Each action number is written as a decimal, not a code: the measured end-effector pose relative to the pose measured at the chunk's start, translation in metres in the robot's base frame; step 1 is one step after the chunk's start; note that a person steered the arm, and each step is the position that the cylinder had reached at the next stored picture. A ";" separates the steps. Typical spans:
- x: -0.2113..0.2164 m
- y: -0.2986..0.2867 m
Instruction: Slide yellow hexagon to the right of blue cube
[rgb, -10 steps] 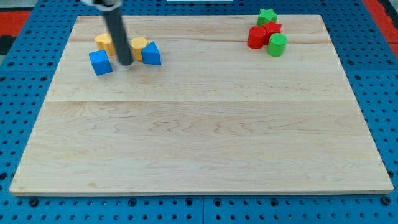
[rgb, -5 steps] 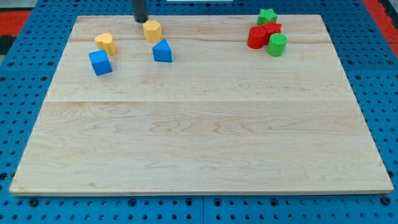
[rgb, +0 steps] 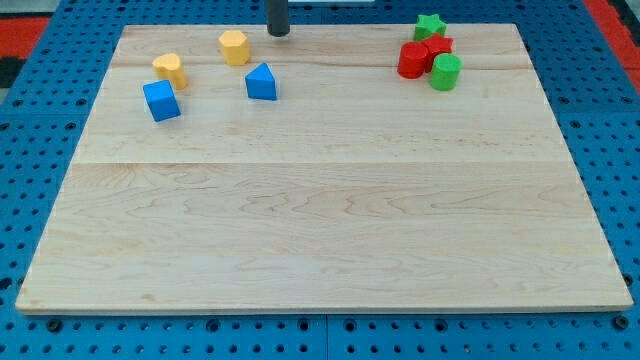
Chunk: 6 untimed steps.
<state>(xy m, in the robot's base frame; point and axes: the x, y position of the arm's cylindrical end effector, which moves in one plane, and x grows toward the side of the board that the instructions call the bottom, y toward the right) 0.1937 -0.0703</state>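
Note:
The yellow hexagon (rgb: 235, 47) lies near the view's top left of the wooden board (rgb: 320, 200). The blue cube (rgb: 161, 101) sits below and to the left of it. My tip (rgb: 278, 32) stands at the board's top edge, a little to the right of the yellow hexagon and apart from it. A second yellow block (rgb: 170, 69), rounded in shape, lies just above the blue cube. A blue triangular block (rgb: 261, 82) lies below and to the right of the hexagon.
At the view's top right is a cluster: a green star (rgb: 429, 26), two red blocks (rgb: 412, 60) (rgb: 438, 45) and a green cylinder (rgb: 446, 71). A blue pegboard (rgb: 40, 130) surrounds the board.
My tip went from between the blue blocks up to the top edge, then right. The yellow hexagon was pushed up, then slightly left. The blue triangular block shifted a little to the right.

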 end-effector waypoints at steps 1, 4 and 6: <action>0.045 -0.020; 0.031 -0.061; 0.104 -0.087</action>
